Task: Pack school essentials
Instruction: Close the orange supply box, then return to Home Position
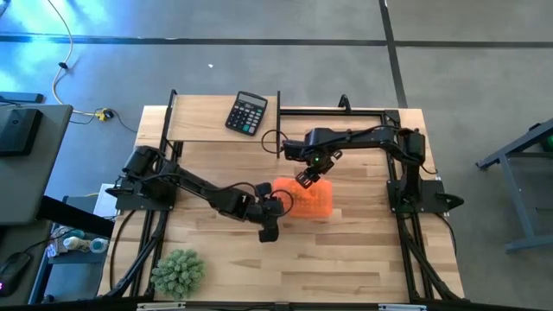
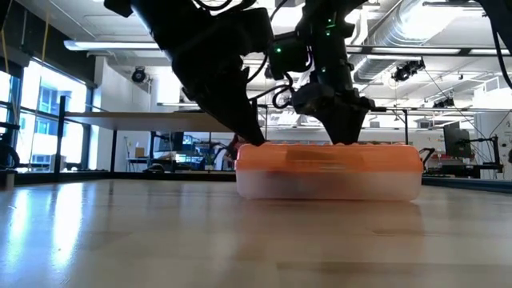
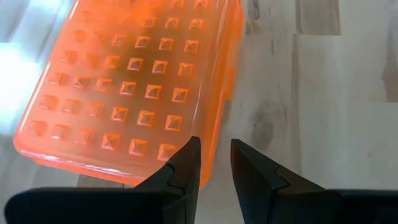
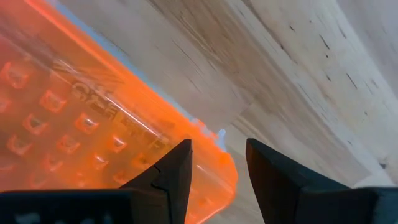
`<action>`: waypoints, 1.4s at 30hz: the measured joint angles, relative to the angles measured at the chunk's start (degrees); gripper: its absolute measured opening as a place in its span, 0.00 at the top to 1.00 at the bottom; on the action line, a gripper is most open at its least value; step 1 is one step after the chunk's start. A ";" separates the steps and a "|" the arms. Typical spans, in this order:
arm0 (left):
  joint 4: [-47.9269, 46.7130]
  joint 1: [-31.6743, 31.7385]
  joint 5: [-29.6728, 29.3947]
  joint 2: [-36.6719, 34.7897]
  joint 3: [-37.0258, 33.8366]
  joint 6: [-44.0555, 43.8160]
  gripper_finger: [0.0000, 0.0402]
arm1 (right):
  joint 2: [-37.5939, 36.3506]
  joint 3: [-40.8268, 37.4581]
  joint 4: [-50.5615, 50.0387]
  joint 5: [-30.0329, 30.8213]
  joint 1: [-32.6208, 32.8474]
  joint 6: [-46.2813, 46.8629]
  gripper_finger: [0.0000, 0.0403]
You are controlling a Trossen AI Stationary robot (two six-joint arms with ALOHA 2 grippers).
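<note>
The wooden table (image 1: 346, 259) bears an orange-lidded plastic case (image 1: 311, 197) at its middle. It looks light, stiff and slippery, best pinched at the lid's edge. Left gripper (image 3: 214, 163) and right gripper (image 4: 217, 163), both slightly parted, flank its corners, seemingly empty.

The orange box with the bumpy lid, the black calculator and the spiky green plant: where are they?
Orange plastic box with studded lid (image 1: 315, 198), high view, lid's right half.
Black calculator (image 1: 247, 113), high view, keypad middle.
Spiky green plant (image 1: 178, 271), high view, its crown.
</note>
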 joint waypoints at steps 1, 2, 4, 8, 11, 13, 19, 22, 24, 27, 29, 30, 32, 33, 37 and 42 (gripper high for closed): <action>0.10 0.06 0.67 -0.16 0.00 -0.19 0.81 | -0.13 0.00 -0.21 -0.02 0.00 -0.18 0.64; 0.12 0.05 0.84 -0.46 -0.05 -0.65 0.81 | -0.47 0.00 -0.69 -0.04 0.00 -0.55 0.64; -0.12 0.04 1.53 -1.48 -0.15 -1.73 0.81 | -1.41 0.00 -1.36 -0.07 0.00 -0.99 0.64; -0.22 -0.02 2.55 -3.50 -0.13 -2.12 0.81 | -4.32 0.00 -1.78 1.03 -0.02 -0.91 0.64; -0.01 -0.02 3.21 -4.90 -0.07 -2.12 0.81 | -7.07 0.00 -2.16 1.76 -0.02 -0.33 0.64; -0.13 -0.01 4.51 -5.85 -0.11 -2.13 0.81 | -9.15 0.00 -2.16 2.39 -0.02 0.36 0.64; -1.24 -0.07 8.71 -10.04 -0.07 -3.00 0.81 | -16.86 0.00 -1.57 2.58 0.76 1.07 0.64; -0.48 0.06 12.04 -13.18 -0.04 -5.49 0.81 | -21.09 0.00 -0.73 3.06 2.00 1.77 0.64; -0.80 0.11 12.76 -15.78 -0.04 -4.96 0.81 | -23.82 0.00 -0.05 4.32 3.07 2.28 0.64; -0.81 0.13 12.71 -19.26 -0.04 -2.68 0.81 | -27.41 0.00 0.89 7.09 4.92 3.68 0.64; -0.36 0.15 12.59 -21.48 0.00 -1.53 0.81 | -29.48 0.00 1.73 9.12 6.51 4.38 0.64; -0.71 0.15 12.59 -22.87 0.02 -1.22 0.81 | -30.34 0.00 1.91 10.21 7.40 4.56 0.64; -1.24 0.15 12.54 -25.38 -0.04 -1.06 0.81 | -32.00 0.00 2.36 12.62 9.69 4.65 0.64; -0.71 0.15 12.54 -26.45 0.03 -0.90 0.81 | -32.55 0.00 2.42 14.03 10.87 4.82 0.64; -0.43 0.15 12.59 -30.48 -0.02 0.45 0.81 | -33.71 0.00 2.21 20.36 15.73 6.94 0.64; 7.62 -1.05 12.57 -33.11 -6.04 -2.37 0.81 | -33.77 0.00 1.30 28.16 21.59 11.01 0.64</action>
